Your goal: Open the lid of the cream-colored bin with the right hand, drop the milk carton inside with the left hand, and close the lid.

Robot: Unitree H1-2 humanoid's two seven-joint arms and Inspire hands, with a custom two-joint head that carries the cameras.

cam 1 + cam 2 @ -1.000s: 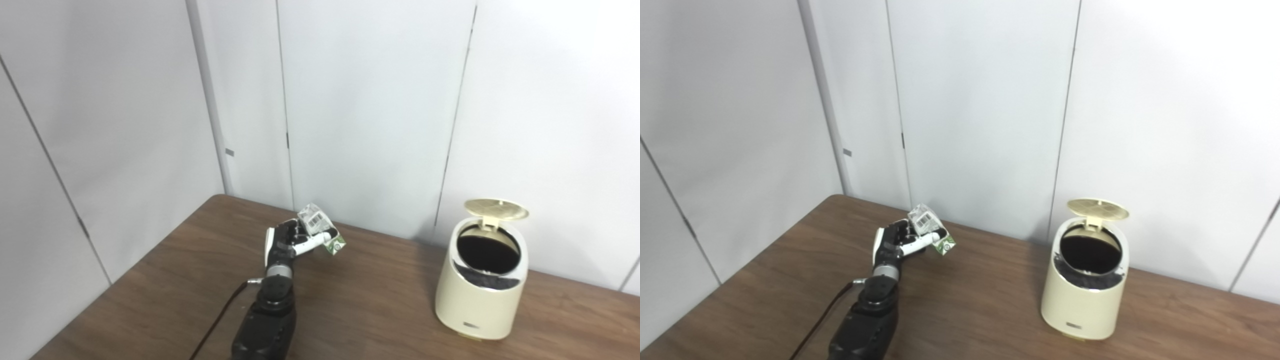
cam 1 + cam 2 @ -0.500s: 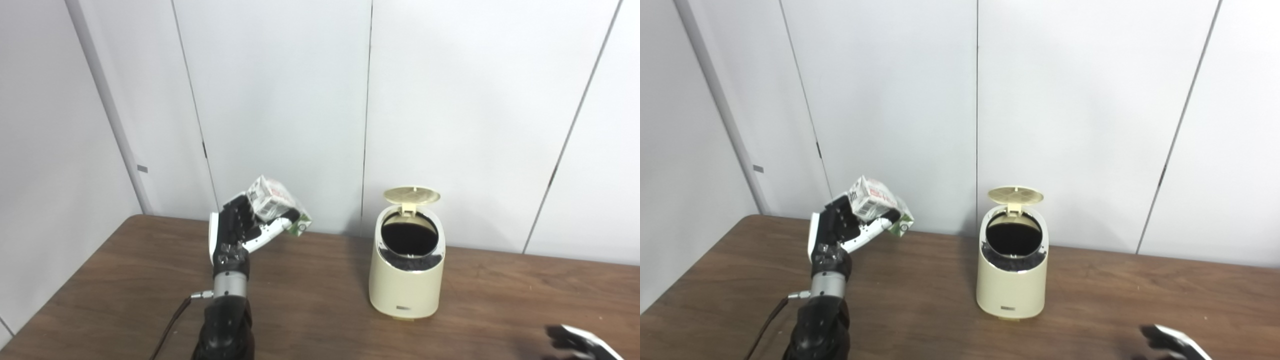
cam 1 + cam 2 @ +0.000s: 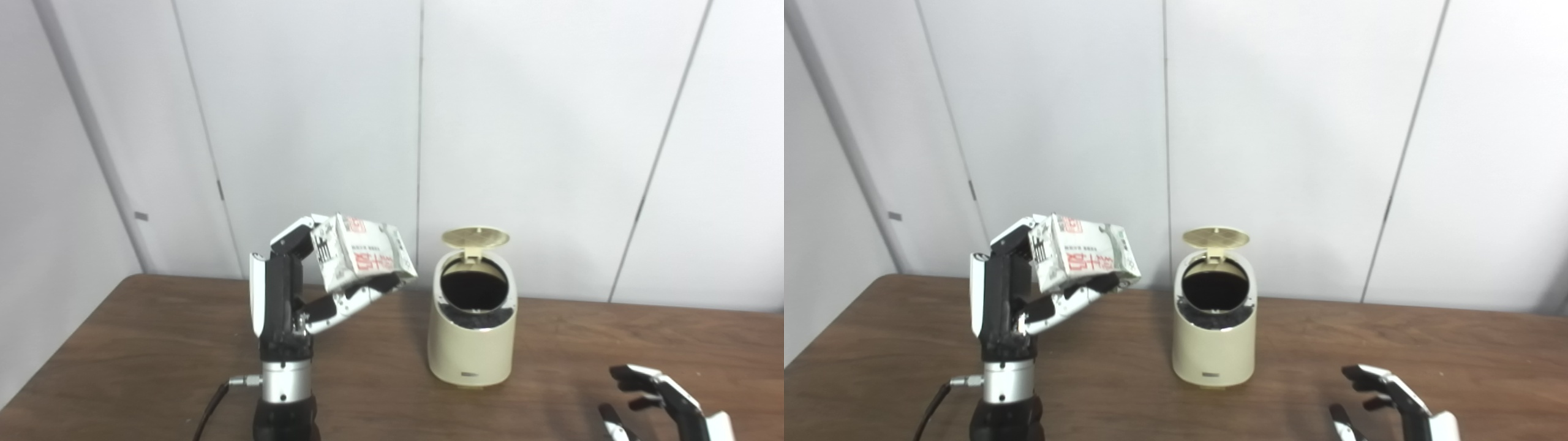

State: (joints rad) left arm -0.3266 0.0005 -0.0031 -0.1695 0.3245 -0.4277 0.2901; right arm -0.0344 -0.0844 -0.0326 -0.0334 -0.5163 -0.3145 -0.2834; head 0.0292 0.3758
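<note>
The cream-colored bin stands on the brown table, its round lid tipped up at the back and the dark opening showing. My left hand is raised to the left of the bin, shut on a white milk carton with red lettering, held on its side about level with the bin's top. My right hand hovers low at the bottom right, fingers spread and holding nothing, well clear of the bin.
White wall panels rise right behind the table's far edge. A dark cable runs down from the left wrist. Bare tabletop lies between the bin and the right hand.
The camera has swung rightward and the picture shifted. My left hand has lifted the carton higher and turned it sideways, nearer the bin. My right hand has come further into view.
</note>
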